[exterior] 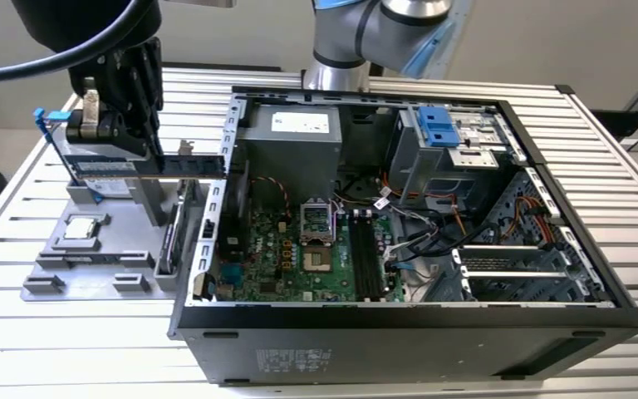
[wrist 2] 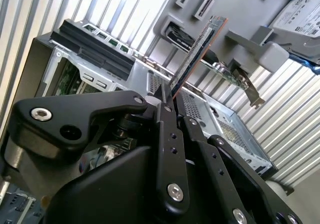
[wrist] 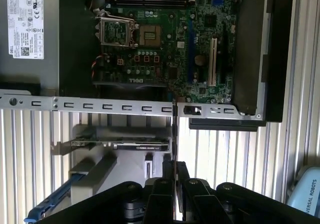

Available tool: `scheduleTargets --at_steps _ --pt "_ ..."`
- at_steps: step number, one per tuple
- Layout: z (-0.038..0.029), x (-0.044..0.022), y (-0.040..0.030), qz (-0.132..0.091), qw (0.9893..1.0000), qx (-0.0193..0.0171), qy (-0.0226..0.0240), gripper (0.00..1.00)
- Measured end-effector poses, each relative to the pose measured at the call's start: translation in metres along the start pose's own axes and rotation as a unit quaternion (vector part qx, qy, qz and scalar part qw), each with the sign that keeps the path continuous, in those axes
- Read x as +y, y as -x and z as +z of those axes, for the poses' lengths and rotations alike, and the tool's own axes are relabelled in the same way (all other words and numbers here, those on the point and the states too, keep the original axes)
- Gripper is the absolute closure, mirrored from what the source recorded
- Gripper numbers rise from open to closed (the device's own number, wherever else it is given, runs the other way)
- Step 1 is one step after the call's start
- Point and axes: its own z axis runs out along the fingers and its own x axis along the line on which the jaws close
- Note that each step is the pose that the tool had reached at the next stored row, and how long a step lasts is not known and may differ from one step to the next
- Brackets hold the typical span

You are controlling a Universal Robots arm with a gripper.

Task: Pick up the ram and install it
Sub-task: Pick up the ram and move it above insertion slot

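The open computer case (exterior: 408,320) lies on its side on a ribbed aluminium table (exterior: 31,349), its sheet-metal rim standing as a wall all round the green motherboard. The long black memory slots (exterior: 365,258) near the middle of the case floor are unobstructed from above, with loose cables just beside them toward the drive cage. Outside the case, on the exterior view's left, a grey moulded fixture (exterior: 86,278) carries a dark expansion card (wrist: 125,145) on edge. Above that fixture hangs the black, angular gripper (wrist 2: 167,92). Its two flat, bolted fingers are pressed together on the middle of the ram (exterior: 192,166). The ram is a thin green stick with black chips, held level and on edge. One end points at the case and reaches about to the rim of the near wall, above the rim's top edge.
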Motion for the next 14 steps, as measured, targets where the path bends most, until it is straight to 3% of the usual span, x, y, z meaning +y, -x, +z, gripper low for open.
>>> scheduleTargets --at_steps 14 --pt "-0.0002 0.0136 0.0002 0.000 1.0000 0.0000 0.0000 1.00"
